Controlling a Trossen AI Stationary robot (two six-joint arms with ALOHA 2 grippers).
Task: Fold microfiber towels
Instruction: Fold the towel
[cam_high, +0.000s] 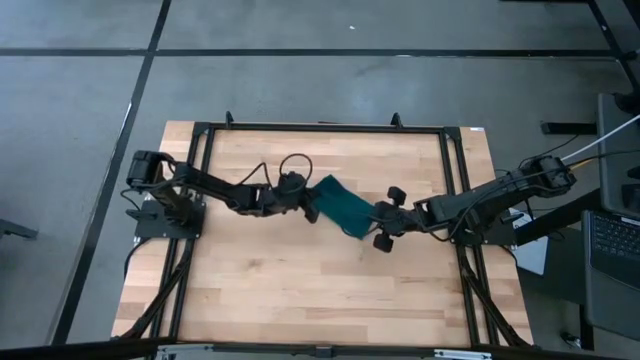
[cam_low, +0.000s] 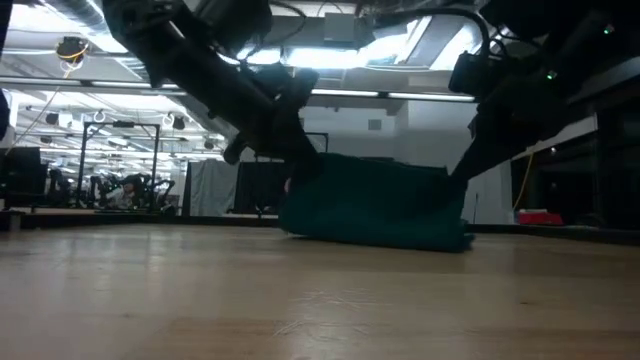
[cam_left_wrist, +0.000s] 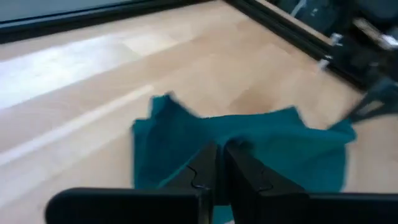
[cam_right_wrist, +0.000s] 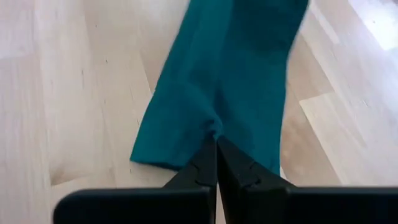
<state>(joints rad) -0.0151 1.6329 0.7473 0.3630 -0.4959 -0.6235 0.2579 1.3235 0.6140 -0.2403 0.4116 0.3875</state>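
Towel: dark teal-green microfiber towel (cam_high: 342, 206) is hanging stretched between both grippers, mid-table.
Left gripper (cam_high: 311, 205): pinching its left edge.
Right gripper (cam_high: 372, 222): pinching its right edge.
Surface: pale wooden plank tabletop (cam_high: 300, 280), black-framed.
Room: grey floor (cam_high: 300, 80).

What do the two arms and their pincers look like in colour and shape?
Both arms are dark, thin and jointed. A black cable loops above the left arm, and pale cables run from the right arm's base. Each pincer, left and right, has two flat black fingers.
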